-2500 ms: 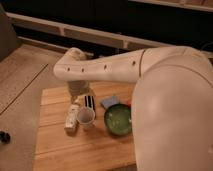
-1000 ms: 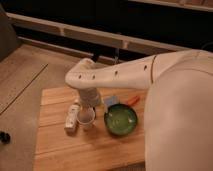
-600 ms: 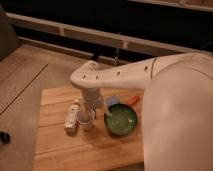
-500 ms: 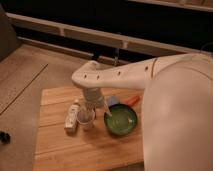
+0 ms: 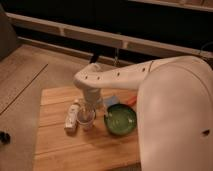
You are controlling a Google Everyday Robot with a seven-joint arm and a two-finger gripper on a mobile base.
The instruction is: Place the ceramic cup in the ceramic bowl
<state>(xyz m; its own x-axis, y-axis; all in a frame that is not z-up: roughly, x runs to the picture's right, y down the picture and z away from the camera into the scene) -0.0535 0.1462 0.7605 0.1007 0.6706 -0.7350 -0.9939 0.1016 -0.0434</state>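
Observation:
The small white ceramic cup stands upright on the wooden table, left of centre. My gripper hangs from the white arm straight down onto the cup, and the cup's top shows in front of the wrist. Just right of the cup sits the ceramic bowl, shallow and round, green inside with a dark rim. Cup and bowl stand a small gap apart.
A slim white bottle lies close to the cup's left side. Behind the bowl are a blue object and an orange one. My bulky white arm covers the table's right part. A dark item sits on the floor at left.
The arm has swung right and come down, from hovering above the cup to sitting low over it. Cup, bowl and bottle have stayed in place.

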